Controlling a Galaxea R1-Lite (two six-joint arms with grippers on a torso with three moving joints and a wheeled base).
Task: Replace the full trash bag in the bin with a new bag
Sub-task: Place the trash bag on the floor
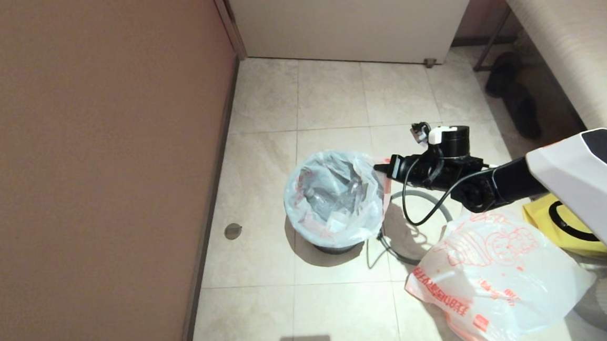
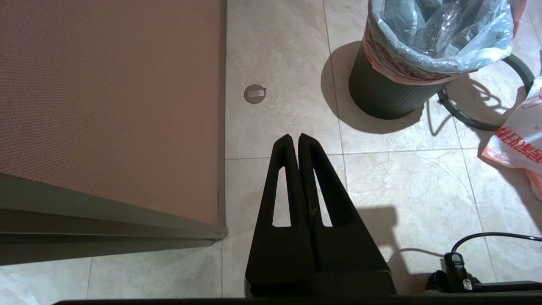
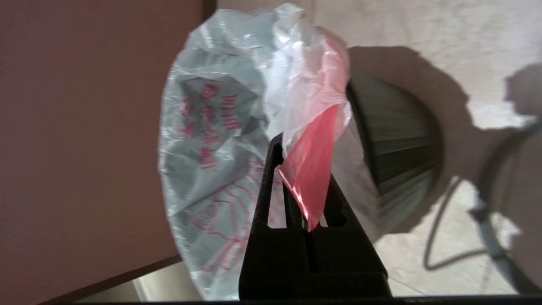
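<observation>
One full trash bag — translucent white, pink-red handles, bottles inside.

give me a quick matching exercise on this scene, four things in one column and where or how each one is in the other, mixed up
Things:
1. full trash bag
2. grey ring
3. new bag
4. right pincer

States:
A. lying flat on the floor beside the bin
B. shut on a pink-red handle
C. sitting in the bin, bottles inside
D. spread on the tiles, orange-red cartoon facing up

Pairs: 1-C, 2-A, 3-D, 4-B
</observation>
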